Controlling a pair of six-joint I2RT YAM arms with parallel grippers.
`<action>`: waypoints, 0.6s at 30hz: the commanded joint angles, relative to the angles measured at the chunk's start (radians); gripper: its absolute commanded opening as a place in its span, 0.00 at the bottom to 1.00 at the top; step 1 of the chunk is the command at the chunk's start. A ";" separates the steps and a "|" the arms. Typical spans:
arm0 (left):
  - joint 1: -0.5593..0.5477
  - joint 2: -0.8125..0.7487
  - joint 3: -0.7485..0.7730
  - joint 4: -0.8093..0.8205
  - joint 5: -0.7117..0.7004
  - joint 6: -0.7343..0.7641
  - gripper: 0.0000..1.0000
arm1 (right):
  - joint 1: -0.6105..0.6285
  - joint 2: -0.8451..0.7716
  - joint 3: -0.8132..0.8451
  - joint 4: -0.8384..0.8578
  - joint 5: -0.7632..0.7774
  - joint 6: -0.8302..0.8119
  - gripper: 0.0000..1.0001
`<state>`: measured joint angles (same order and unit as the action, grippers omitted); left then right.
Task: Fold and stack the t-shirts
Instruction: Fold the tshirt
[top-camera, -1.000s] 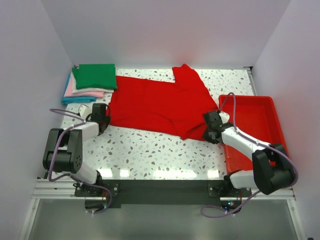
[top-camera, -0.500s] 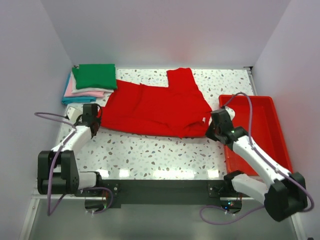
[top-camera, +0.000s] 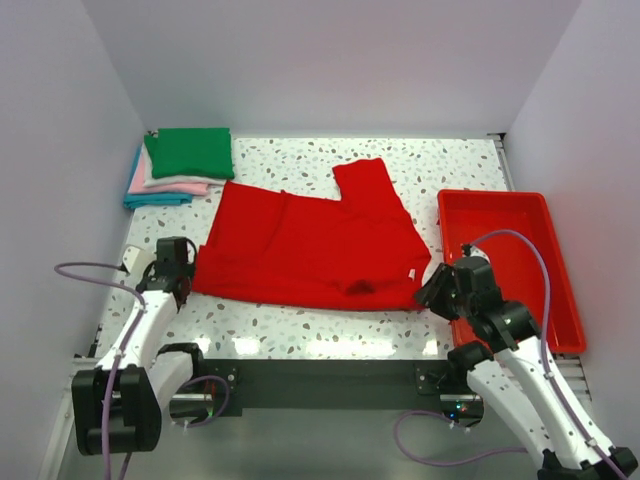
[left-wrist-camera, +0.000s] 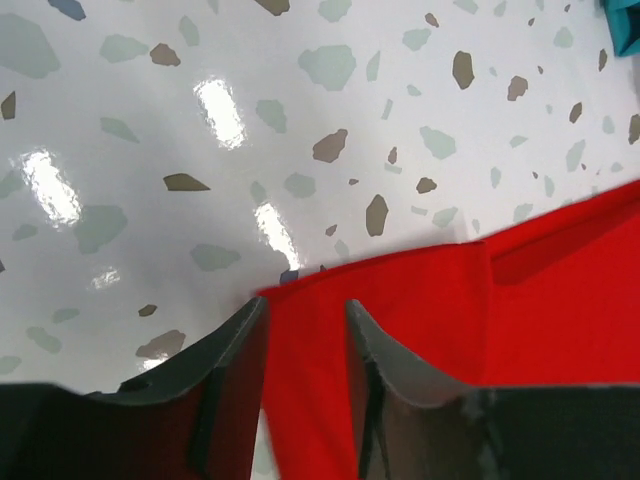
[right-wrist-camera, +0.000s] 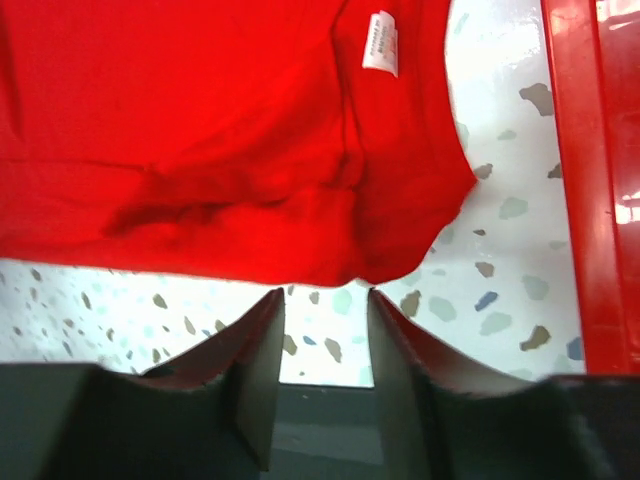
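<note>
A bright red t-shirt (top-camera: 310, 240) lies spread flat across the middle of the table, one sleeve pointing to the far side. My left gripper (top-camera: 183, 272) is at the shirt's near-left corner. In the left wrist view that corner (left-wrist-camera: 400, 320) lies slack between the fingers of the left gripper (left-wrist-camera: 305, 303), which stand apart, open. My right gripper (top-camera: 432, 290) sits just off the near-right corner. It (right-wrist-camera: 325, 292) is open and empty, the shirt's hem (right-wrist-camera: 300, 250) just beyond its tips. Folded t-shirts are stacked at the far left, green (top-camera: 190, 152) on top.
A red plastic tray (top-camera: 505, 225) stands at the right, close beside the right arm, with the arm's cable arching over it. The stack shows pink (top-camera: 175, 185) and blue (top-camera: 150, 200) layers under the green. A white label (right-wrist-camera: 380, 43) marks the shirt's collar.
Both arms drew back toward the near edge, dragging the red shirt nearer and flatter. Both grippers have since opened, and the right one has come off the hem.
</note>
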<state>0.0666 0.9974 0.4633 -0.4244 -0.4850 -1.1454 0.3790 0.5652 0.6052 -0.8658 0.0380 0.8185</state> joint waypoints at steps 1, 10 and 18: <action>0.012 -0.075 -0.031 0.019 0.012 -0.001 0.43 | -0.005 -0.024 0.005 -0.073 -0.007 -0.018 0.44; 0.010 -0.121 0.023 0.101 0.144 0.177 0.56 | 0.121 0.205 0.067 0.128 0.136 -0.072 0.43; -0.307 -0.126 0.015 0.286 0.235 0.323 0.51 | 0.451 0.499 0.083 0.292 0.381 0.056 0.44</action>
<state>-0.1169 0.8749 0.4416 -0.2756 -0.3153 -0.9291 0.7692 0.9878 0.6495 -0.6758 0.2764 0.8124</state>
